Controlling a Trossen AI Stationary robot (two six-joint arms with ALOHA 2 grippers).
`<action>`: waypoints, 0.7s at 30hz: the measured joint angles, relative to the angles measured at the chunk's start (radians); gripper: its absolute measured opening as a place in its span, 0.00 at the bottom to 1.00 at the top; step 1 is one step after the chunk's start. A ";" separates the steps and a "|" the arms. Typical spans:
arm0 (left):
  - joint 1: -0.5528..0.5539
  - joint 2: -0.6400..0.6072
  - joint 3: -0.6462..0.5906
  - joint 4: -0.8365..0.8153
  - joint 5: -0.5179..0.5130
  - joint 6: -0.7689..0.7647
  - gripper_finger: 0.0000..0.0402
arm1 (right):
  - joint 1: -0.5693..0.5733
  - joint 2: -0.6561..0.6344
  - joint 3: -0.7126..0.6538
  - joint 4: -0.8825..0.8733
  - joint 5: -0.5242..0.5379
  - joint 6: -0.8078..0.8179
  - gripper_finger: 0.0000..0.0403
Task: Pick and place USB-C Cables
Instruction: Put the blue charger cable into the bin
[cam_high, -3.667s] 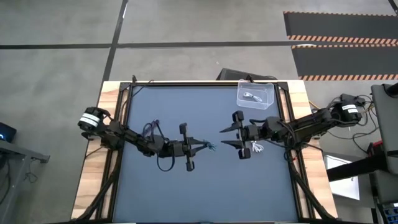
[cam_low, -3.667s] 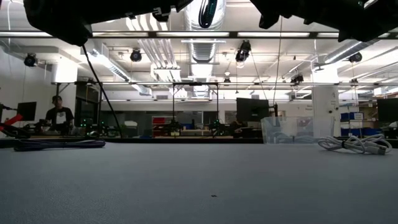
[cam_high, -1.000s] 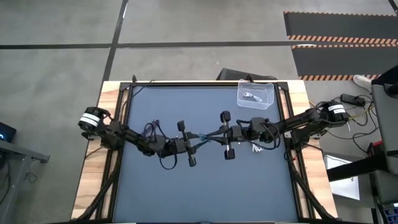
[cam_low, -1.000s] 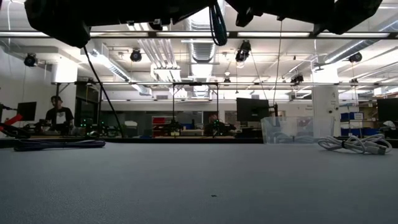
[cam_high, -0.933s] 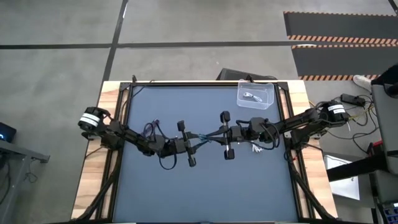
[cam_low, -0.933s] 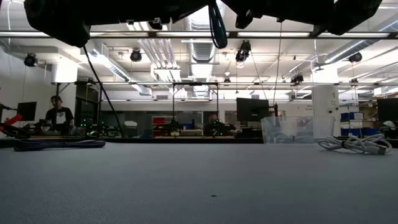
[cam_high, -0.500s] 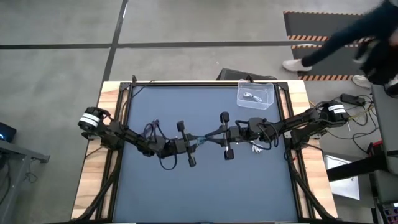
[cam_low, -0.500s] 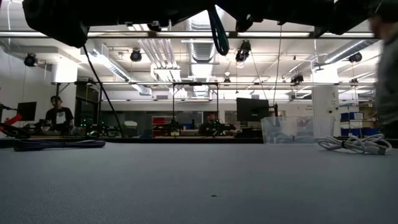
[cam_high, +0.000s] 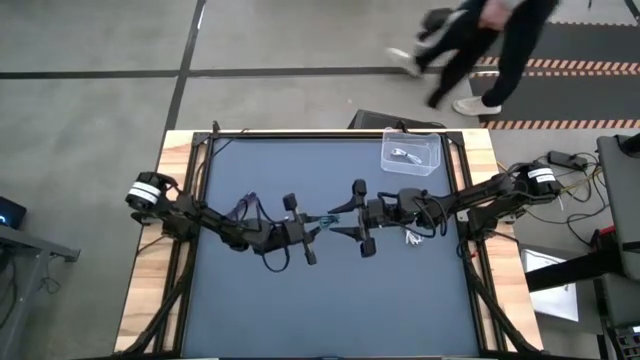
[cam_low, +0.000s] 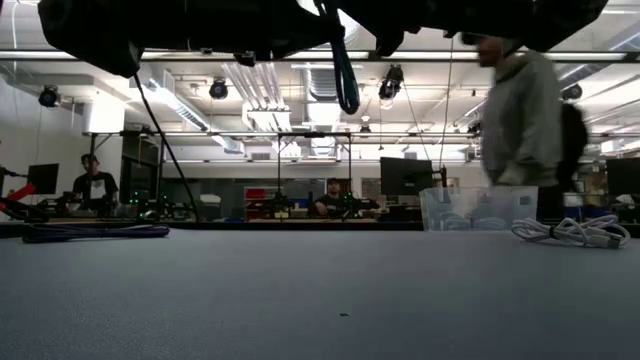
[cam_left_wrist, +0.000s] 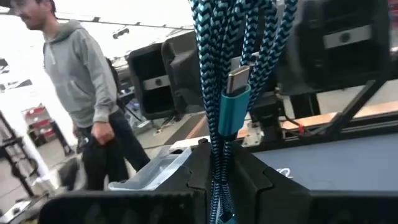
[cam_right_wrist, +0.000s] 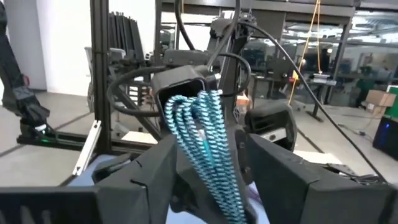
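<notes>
The teal braided cable (cam_high: 322, 221) is up in the air over the table's middle, folded into several strands, with a teal USB-C plug (cam_left_wrist: 236, 93) showing. My left gripper (cam_high: 314, 227) is shut on it. My right gripper (cam_high: 336, 221) faces it from the right, open, with a finger on either side of the bundle (cam_right_wrist: 205, 146); I cannot tell if they touch. A white cable (cam_high: 413, 237) lies on the mat below the right arm. Another white cable (cam_high: 404, 155) lies inside the clear bin (cam_high: 432, 150). The dark purple cable (cam_low: 95, 232) lies on the mat at the left. My left gripper pinches the teal cable's folded bundle (cam_left_wrist: 216, 163) between its two fingers, several strands together. The fingers (cam_left_wrist: 249, 177) come level from the table's left. The cable is lifted clear of the table, and one loop (cam_low: 345, 85) hangs below the grippers.
A person (cam_high: 480, 30) in a grey hoodie (cam_low: 520, 115) walks along the floor beyond the table's far right corner. The bin (cam_low: 470, 208) stands at the far right of the dark mat. Wooden strips (cam_high: 150, 280) border the mat on both sides.
My right gripper's fingers, which ran close together at the teal cable, now stand spread around it. The cable's loop hangs lower in the low view than a second ago. A person has walked in past the table's far right corner, heading left.
</notes>
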 joint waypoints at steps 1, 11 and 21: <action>0.000 0.000 0.000 0.000 -0.013 -0.011 0.04 | 0.000 0.000 0.006 -0.014 0.000 0.007 0.48; 0.000 0.000 0.010 -0.002 -0.022 -0.013 0.04 | 0.000 0.000 0.054 -0.110 0.049 -0.038 0.45; 0.000 0.000 0.010 -0.007 -0.023 -0.014 0.04 | 0.000 0.024 0.055 -0.119 0.073 -0.053 0.13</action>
